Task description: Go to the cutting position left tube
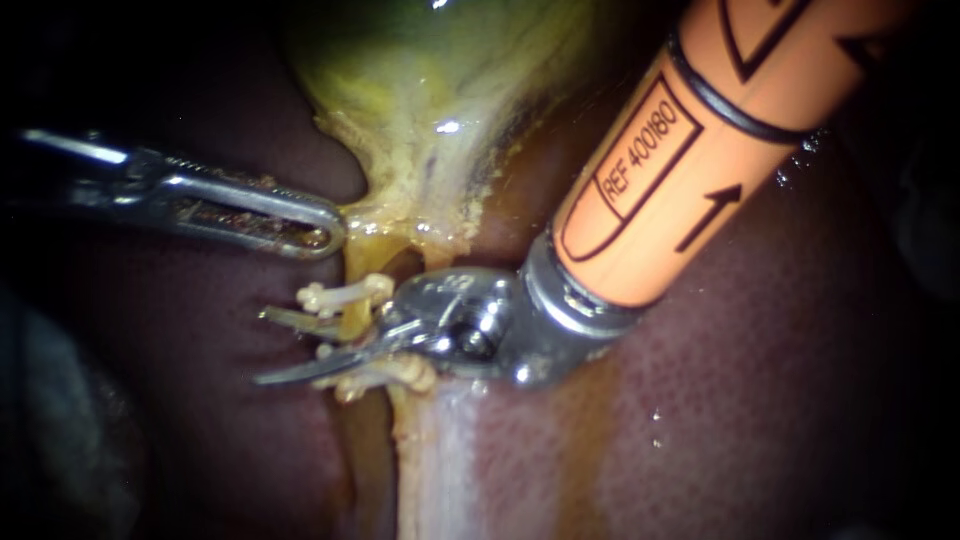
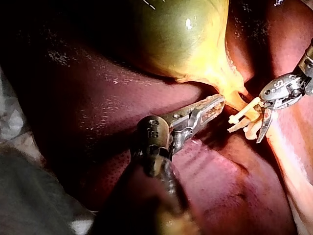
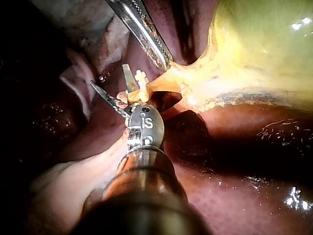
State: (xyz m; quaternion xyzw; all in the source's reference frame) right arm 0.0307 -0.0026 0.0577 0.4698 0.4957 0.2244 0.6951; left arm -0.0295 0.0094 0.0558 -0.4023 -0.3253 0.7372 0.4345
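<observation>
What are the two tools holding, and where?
Left instrument grips the gallbladder at its narrow neck. Right instrument holds nothing; it's open around the tube.

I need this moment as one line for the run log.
left instrument: tip at gallbladder neck | right instrument: blades open, tube between them, between clips | tube uncut

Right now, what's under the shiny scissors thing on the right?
Between the open blades of my right instrument runs a yellow tube, with pale clips on either side of the blades. Dark red liver lies underneath. The metal head hides whatever sits directly below it.
</observation>
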